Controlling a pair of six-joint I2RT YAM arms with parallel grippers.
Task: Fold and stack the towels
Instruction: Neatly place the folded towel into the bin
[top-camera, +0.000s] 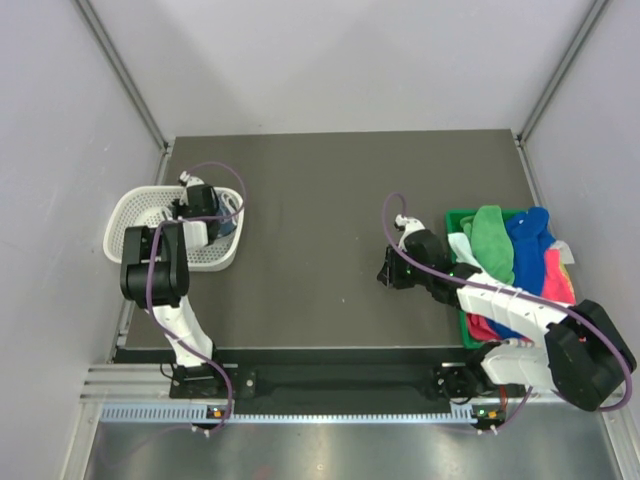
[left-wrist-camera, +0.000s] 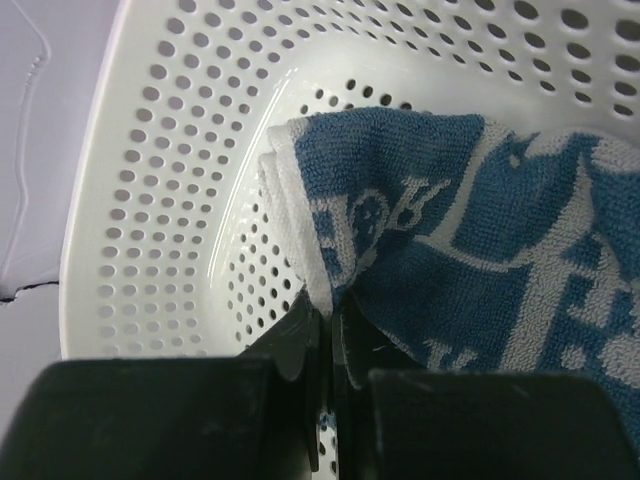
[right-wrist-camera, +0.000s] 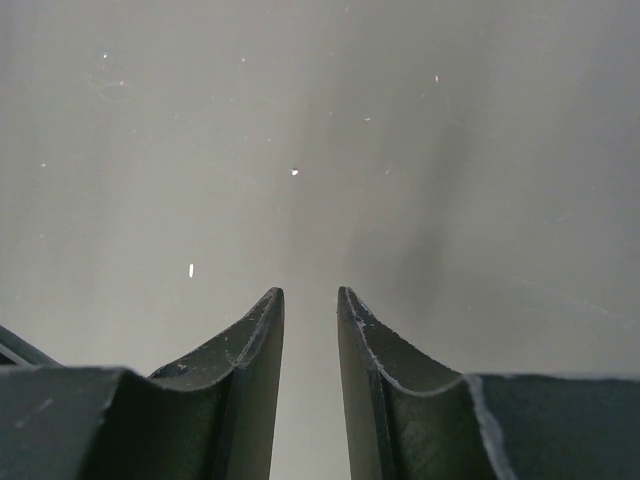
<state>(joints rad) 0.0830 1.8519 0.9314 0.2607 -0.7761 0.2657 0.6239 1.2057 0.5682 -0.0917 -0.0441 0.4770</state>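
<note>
left hand (left-wrist-camera: 325, 305) clamped on an edge of the blue-and-white towel (left-wrist-camera: 470, 250) inside the white mesh basket (left-wrist-camera: 170, 200) at the left edge of the surface (top-camera: 320, 230). right hand (right-wrist-camera: 310, 300), slightly parted and empty, hovers beside the green bin (top-camera: 460, 215) of heaped towels (top-camera: 520, 240) at the right edge.

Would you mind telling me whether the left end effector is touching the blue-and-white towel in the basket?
Touching. The left wrist view shows the left end effector shut on the edge of the blue-and-white towel inside the white basket.
</note>
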